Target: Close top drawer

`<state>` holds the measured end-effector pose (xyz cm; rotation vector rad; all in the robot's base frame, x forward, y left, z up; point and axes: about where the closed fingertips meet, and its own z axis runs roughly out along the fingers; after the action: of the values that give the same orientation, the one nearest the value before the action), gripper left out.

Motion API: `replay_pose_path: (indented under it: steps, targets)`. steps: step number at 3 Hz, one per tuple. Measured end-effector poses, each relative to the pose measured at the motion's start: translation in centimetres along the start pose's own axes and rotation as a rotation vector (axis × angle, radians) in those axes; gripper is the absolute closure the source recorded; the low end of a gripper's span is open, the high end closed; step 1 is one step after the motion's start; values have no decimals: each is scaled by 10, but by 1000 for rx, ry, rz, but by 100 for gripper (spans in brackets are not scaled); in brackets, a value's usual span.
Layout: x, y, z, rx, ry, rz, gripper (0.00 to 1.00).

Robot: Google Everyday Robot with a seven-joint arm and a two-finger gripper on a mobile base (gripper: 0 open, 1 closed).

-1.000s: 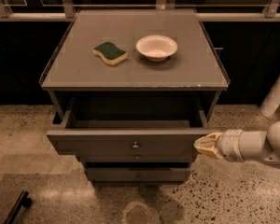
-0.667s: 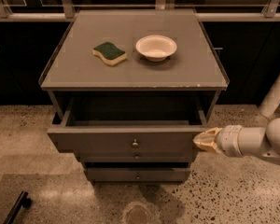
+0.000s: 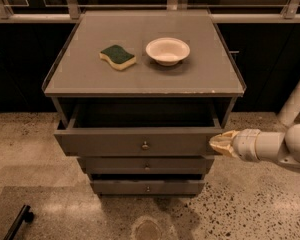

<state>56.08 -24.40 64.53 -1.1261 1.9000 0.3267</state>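
The gripper (image 3: 221, 143) was at the right side of the view, low down and level with the front panel of the top drawer (image 3: 105, 143). It showed as a single tapered tan wedge with no gap visible, so its jaws were taken as together and clamped on nothing. Its tip pointed left and met the right end of the drawer's front panel. Firm contact could not be confirmed. The white arm (image 3: 270, 145) ran rightward behind the gripper and out of view.

The top drawer stood pulled out from the grey cabinet (image 3: 140, 79), extending left from the gripper tip, with its dark interior exposed above and left of the gripper. Its round metal knob (image 3: 145, 145) sat well to the gripper's left at about the same height.

Two narrower drawers, the middle drawer (image 3: 115, 164) and the bottom drawer (image 3: 120, 186), lay below and left of the gripper. On the cabinet top, above and left of the gripper, a white bowl (image 3: 167, 50) stood nearer to it and a green-and-yellow sponge (image 3: 117, 56) lay farther left, the two apart. Speckled floor (image 3: 250, 204) lay beneath the gripper.
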Motion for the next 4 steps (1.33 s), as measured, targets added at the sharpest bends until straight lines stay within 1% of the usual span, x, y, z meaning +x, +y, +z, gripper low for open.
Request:
replay_pose_path:
  steps: [2,3,4]
  targets:
    - [3,-22,20,37,7,-22,100]
    - [4,-30,34,35,37,-38,100]
    - [2,-37,45,38,54,-53,100]
